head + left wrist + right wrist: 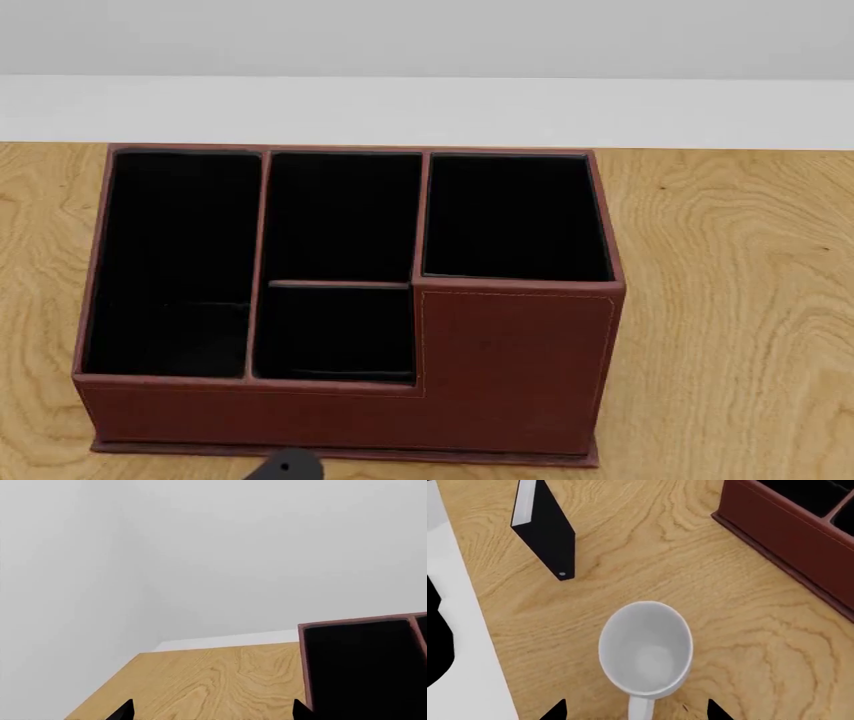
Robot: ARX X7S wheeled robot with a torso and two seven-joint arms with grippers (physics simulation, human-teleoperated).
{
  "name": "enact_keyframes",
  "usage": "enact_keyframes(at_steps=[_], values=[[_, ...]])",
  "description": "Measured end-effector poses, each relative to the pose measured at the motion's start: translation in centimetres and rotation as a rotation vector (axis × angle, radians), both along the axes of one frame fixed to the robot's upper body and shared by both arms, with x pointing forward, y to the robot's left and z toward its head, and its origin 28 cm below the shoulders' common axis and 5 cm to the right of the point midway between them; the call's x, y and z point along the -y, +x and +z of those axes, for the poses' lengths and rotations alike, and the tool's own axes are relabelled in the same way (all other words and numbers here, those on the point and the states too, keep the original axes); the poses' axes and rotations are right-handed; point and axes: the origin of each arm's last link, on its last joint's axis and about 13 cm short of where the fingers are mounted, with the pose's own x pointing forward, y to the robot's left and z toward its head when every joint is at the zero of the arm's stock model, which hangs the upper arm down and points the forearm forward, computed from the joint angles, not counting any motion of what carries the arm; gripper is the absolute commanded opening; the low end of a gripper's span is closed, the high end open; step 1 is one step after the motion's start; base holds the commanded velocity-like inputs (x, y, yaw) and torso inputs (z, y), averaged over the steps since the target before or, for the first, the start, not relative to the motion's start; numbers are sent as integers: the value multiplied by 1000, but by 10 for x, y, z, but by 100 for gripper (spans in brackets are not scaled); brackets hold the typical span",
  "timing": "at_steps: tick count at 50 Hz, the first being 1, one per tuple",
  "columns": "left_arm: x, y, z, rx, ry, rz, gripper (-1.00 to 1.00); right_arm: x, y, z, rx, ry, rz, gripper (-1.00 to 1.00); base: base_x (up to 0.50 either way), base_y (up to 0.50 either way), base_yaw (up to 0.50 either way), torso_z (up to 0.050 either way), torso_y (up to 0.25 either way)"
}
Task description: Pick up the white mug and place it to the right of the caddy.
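The white mug (646, 649) stands upright on the wooden table in the right wrist view, seen from above, its handle (640, 707) pointing toward my right gripper (635, 711). That gripper is open, its two dark fingertips (555, 711) wide apart on either side of the handle, not touching it. The caddy (514, 355), reddish-brown with black-lined compartments and a stepped front, fills the head view; a corner of it (790, 535) lies beyond the mug. My left gripper (212, 711) is open over bare wood beside the caddy (307, 655). The mug is out of the head view.
The black shape beyond the mug is part of my left gripper. The table's edge (467, 645) runs close by the mug's side. A white wall rises behind the table (734, 250). Bare wood lies right of the caddy.
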Motion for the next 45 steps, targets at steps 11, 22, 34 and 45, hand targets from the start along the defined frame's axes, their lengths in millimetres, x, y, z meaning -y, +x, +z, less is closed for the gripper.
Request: enact_keyframes(at_steps=[11,22,34,45], values=[[-1,1,0,0,1,0,100,-2,2,-5,-21,-8,8,100,0,0,0,0,0],[-1,4,-1,-1,4,-2,100,-4,7,-10,-43,-12,10,100,0,0,0,0,0],[-1,6,-2,-1,9,0,100,-5,12,-18,-70,-11,9,100,0,0,0,0,0],[-2,6,-3,-4,12,4,100,-6,14,-23,-105,-5,6,100,0,0,0,0,0]])
